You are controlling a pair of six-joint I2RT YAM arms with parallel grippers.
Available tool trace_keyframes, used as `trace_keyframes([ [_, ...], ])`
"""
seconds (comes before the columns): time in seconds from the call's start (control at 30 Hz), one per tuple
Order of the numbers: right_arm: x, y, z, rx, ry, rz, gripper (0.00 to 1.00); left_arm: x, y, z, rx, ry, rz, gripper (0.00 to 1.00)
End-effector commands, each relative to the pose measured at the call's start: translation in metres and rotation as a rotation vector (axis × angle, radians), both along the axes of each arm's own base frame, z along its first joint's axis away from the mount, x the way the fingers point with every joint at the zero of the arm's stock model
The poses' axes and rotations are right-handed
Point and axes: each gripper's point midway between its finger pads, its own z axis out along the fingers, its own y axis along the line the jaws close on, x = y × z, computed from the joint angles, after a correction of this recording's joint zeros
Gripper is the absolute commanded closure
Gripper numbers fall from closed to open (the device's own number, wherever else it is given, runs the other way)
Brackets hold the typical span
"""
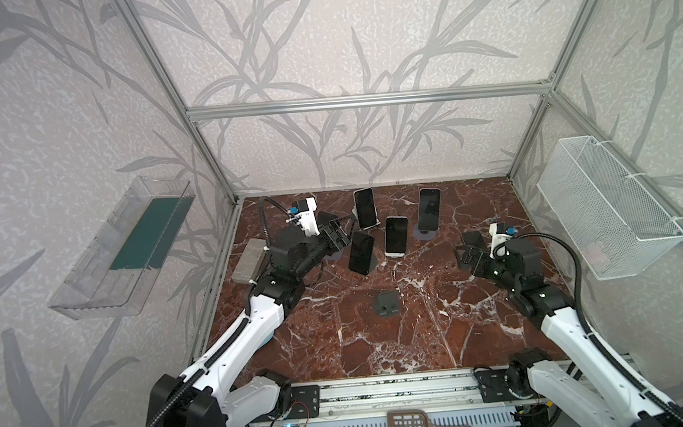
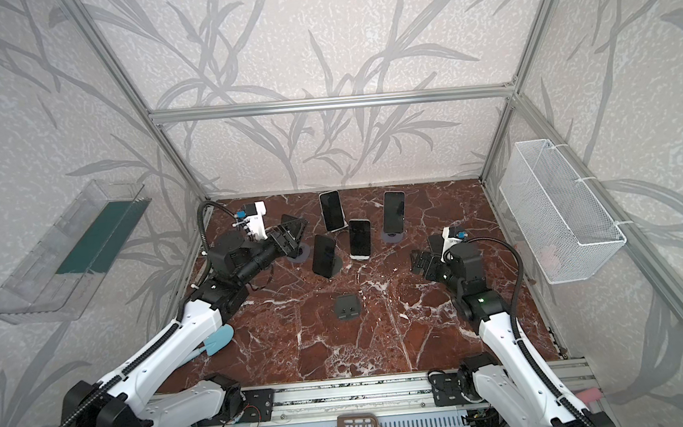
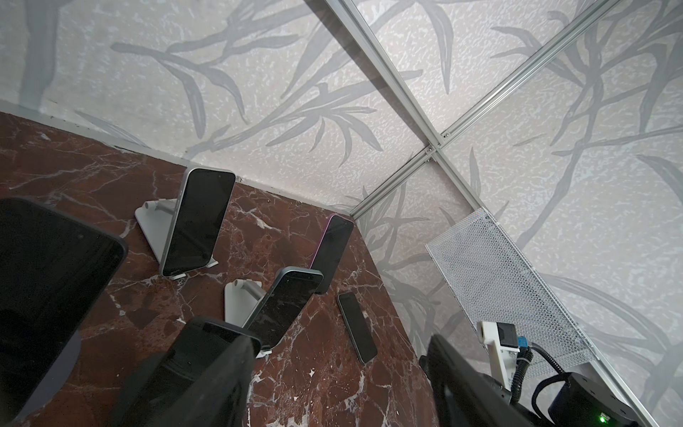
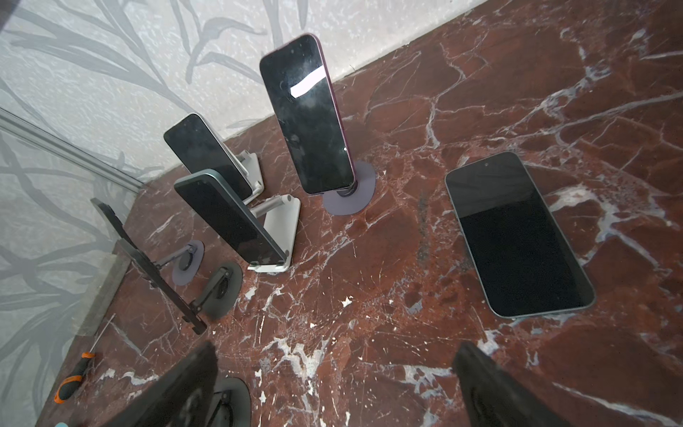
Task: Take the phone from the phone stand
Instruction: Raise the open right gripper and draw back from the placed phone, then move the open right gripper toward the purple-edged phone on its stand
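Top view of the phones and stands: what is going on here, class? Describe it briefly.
A robot is clearing phones off stands. The right tool is open, and a loose phone lies flat on the table just ahead of it. The left tool, jaws apart and empty, sits beside a tilted phone on its stand. Four more phones sit propped up mid-table.

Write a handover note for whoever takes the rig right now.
Left hand: open, empty, beside the far-left phone, not gripping it.
Right hand: open, empty.
Done: one flat phone lies on the table by the right hand; an empty stand sits mid-table.
To do: five phones remain on stands: far-left phone, rear white-stand phone, front white-stand phone, purple phone, black-stand phone.
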Motion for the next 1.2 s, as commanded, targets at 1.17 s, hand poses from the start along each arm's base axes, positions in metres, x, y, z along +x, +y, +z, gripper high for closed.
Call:
trace_keyframes([
  [1.17,-0.014,0.026,-0.002,0.068,0.106,0.119,0.24,0.007,0.011,-0.016,-0.042,0.083,0.086,0.25],
])
